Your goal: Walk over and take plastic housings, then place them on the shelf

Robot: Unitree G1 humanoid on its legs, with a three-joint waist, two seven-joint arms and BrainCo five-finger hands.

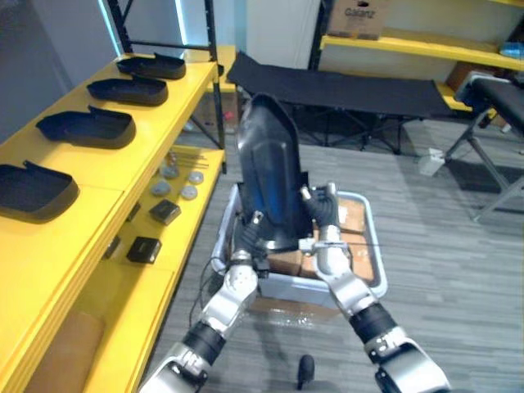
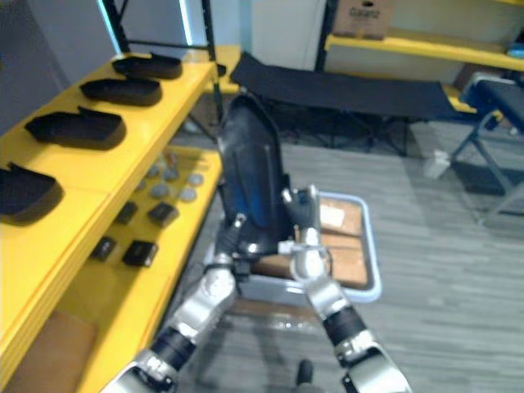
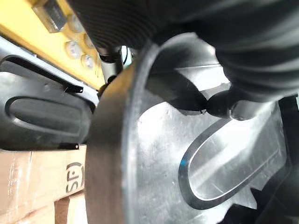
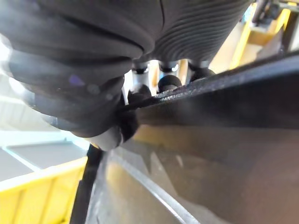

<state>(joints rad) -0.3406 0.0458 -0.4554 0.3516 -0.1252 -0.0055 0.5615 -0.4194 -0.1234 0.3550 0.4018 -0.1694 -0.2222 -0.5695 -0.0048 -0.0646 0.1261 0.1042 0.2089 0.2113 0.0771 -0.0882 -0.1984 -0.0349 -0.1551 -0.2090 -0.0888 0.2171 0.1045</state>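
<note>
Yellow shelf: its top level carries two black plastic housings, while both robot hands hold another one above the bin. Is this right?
No: the left eye view shows four black plastic housings on the top level of the yellow shelf, not two. The left robot hand and right robot hand do hold another housing above the bin.

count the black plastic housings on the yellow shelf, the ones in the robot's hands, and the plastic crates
black plastic housings lying on the yellow shelf: 4
black plastic housing held upright by left hand and right hand: 1
pale plastic crate: 1
total: 6
</note>
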